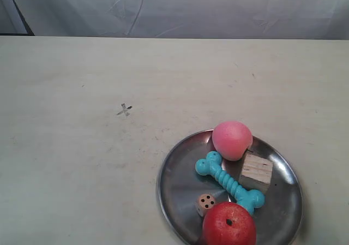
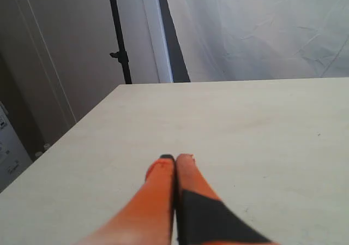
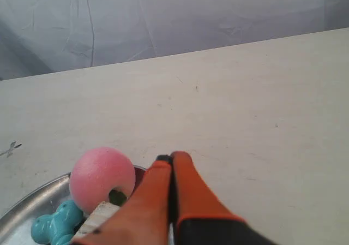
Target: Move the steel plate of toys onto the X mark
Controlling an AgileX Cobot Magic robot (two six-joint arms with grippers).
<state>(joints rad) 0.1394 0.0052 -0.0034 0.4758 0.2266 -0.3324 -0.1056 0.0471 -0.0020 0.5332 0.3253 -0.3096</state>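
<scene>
The steel plate [image 1: 180, 193] lies near the front right of the table in the exterior view. It holds a pink peach ball [image 1: 232, 140], a turquoise dog bone [image 1: 229, 181], a wooden cube [image 1: 256, 171], a tan die [image 1: 206, 203] and a red apple [image 1: 229, 224]. The X mark [image 1: 125, 110] lies apart from it, farther back and to the left. My right gripper [image 3: 172, 158] is shut with nothing in it, held up short of the plate [image 3: 27, 207]. My left gripper [image 2: 175, 158] is shut over bare table. Neither arm shows in the exterior view.
A pale cloth backdrop [image 1: 180, 7] hangs behind the table's far edge. In the left wrist view the table's side edge [image 2: 71, 126] drops off toward a dark stand pole [image 2: 119, 37]. The X mark [image 3: 10, 148] also shows in the right wrist view.
</scene>
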